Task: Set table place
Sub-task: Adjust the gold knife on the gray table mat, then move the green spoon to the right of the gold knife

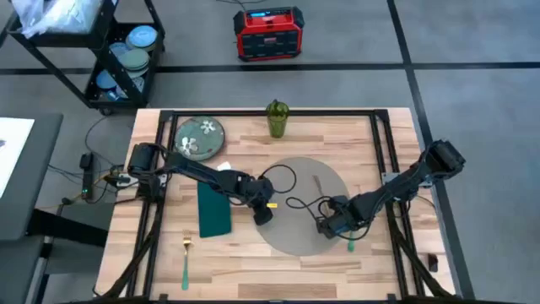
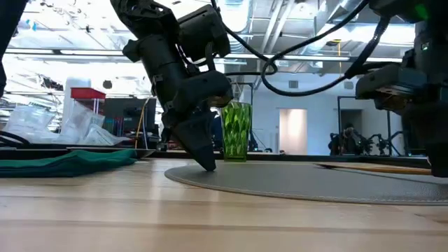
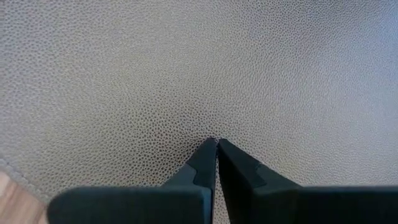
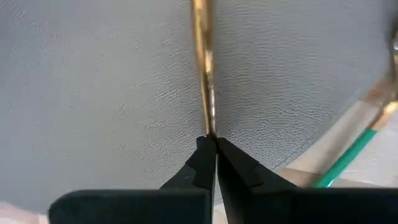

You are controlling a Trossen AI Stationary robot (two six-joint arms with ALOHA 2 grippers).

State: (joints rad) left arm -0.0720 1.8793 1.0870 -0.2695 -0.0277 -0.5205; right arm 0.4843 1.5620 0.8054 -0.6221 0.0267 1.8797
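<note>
On the wooden table (image 1: pixel 354 135) the big round grey placemat (image 1: pixel 299 181) sits right about in the middle, and both arms are down on it. Around it: a teal napkin (image 1: pixel 213 211) just off its left edge, a floral plate (image 1: pixel 199 138) up in the far left corner, a green glass (image 1: pixel 278 119) at the far edge, and a green-handled fork (image 1: pixel 186 257) near the front left. The left gripper (image 3: pixel 216 144) has its fingers pinched shut with the tips touching the mat near its left edge, nothing between them as far as I can see. The right gripper (image 4: pixel 211 142) is down near the mat's front right rim, fingers closed on nothing, just short of a thin gold utensil (image 4: pixel 203 68), can't tell if it's a knife or spoon. Key thing imo: that utensil's long axis runs straight out ahead of the right fingers, flat on the mat, so the right arm is clearly the one to pick it up. Another green-handled piece (image 4: pixel 346 160) lies on the wood just past the mat's rim, right beside that gripper, well apart from the left one.
</note>
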